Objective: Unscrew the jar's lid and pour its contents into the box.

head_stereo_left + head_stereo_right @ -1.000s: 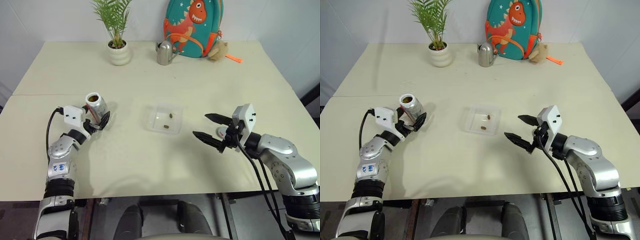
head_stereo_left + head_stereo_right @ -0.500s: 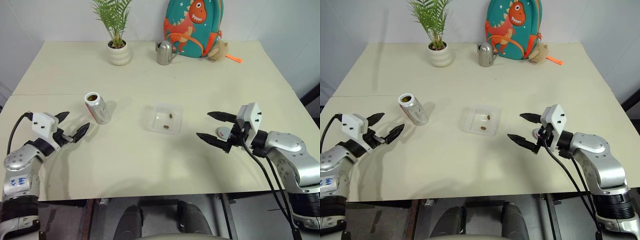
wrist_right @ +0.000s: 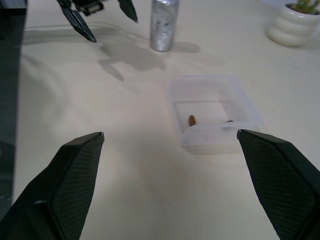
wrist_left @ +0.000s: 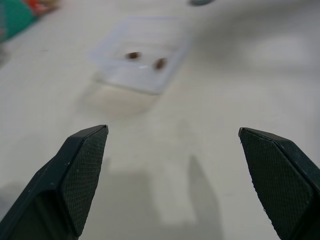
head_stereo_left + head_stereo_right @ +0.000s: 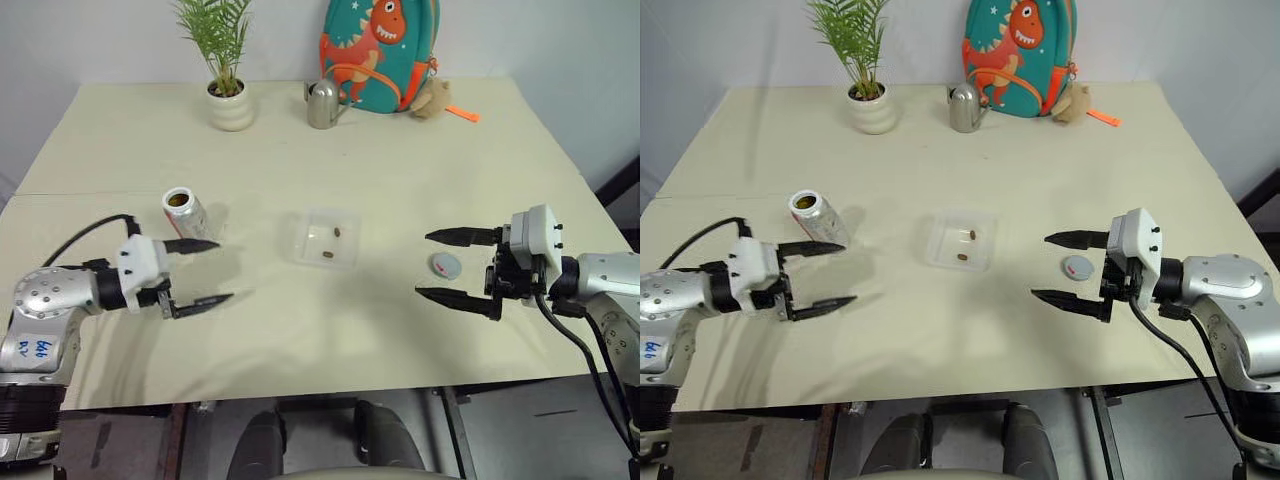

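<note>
The jar (image 5: 183, 211) stands upright and lidless on the table's left side, with brown contents (image 5: 178, 200) showing in its mouth. Its grey lid (image 5: 445, 265) lies flat on the table to the right. Between them sits the clear box (image 5: 327, 238), with two brown pieces (image 4: 160, 63) inside. My left gripper (image 5: 225, 270) is open and empty, just in front of the jar and apart from it, pointing toward the box. My right gripper (image 5: 423, 264) is open and empty too, pointing left, its fingertips on either side of the lid but above it.
At the back of the table stand a potted plant (image 5: 230, 105), a metal watering can (image 5: 322, 105), a dinosaur backpack (image 5: 375, 50) and a small plush toy (image 5: 432, 97). A seam (image 5: 80, 190) crosses the table's left part.
My left gripper came off the jar, drew back and swung round to point right; the jar now stands alone. My right hand pulled back a little, uncovering the lid.
</note>
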Action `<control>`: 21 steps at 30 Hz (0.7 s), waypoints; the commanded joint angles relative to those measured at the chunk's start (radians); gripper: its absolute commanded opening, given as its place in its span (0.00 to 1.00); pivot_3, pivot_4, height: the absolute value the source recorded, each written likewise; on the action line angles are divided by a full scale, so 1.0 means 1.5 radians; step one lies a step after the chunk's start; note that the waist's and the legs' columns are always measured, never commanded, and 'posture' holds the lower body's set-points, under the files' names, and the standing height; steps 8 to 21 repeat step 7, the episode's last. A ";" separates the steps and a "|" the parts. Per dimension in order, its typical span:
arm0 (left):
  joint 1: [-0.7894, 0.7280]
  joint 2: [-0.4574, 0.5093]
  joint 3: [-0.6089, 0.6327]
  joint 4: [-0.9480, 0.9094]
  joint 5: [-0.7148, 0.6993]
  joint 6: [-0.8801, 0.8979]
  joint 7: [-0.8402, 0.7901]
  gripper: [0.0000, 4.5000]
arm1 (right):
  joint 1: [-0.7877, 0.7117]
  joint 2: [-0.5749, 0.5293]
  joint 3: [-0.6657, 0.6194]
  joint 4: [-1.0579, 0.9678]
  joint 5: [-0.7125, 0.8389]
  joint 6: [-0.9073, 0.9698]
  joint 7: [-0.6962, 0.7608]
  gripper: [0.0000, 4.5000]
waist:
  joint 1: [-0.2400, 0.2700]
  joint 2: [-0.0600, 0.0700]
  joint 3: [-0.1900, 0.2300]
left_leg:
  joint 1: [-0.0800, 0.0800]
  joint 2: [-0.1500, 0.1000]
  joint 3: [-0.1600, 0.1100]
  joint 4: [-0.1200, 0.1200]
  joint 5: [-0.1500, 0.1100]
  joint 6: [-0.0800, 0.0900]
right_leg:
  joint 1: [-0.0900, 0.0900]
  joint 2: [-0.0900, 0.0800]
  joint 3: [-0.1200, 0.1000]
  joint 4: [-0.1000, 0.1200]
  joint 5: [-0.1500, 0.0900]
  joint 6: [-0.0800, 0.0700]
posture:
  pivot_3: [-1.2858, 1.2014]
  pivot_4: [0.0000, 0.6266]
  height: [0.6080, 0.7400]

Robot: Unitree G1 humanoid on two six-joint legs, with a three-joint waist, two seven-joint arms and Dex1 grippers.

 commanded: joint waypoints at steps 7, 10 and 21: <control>-0.041 -0.027 0.016 -0.030 -0.021 0.028 0.027 0.99 | 0.028 0.000 -0.036 -0.033 0.013 -0.003 -0.016 1.00 | 0.008 0.000 0.000 | -0.001 0.002 0.000 0.000 -0.001 0.000 | -0.002 0.003 0.001 0.001 0.000 0.000 | 0.52 0.24 1.00; -0.041 -0.027 0.016 -0.030 -0.021 0.028 0.027 0.99 | 0.028 0.000 -0.036 -0.033 0.013 -0.003 -0.016 1.00 | 0.008 0.000 0.000 | -0.001 0.002 0.000 0.000 -0.001 0.000 | -0.002 0.003 0.001 0.001 0.000 0.000 | 0.52 0.24 1.00; -0.041 -0.027 0.016 -0.030 -0.021 0.028 0.027 0.99 | 0.028 0.000 -0.036 -0.033 0.013 -0.003 -0.016 1.00 | 0.008 0.000 0.000 | -0.001 0.002 0.000 0.000 -0.001 0.000 | -0.002 0.003 0.001 0.001 0.000 0.000 | 0.52 0.24 1.00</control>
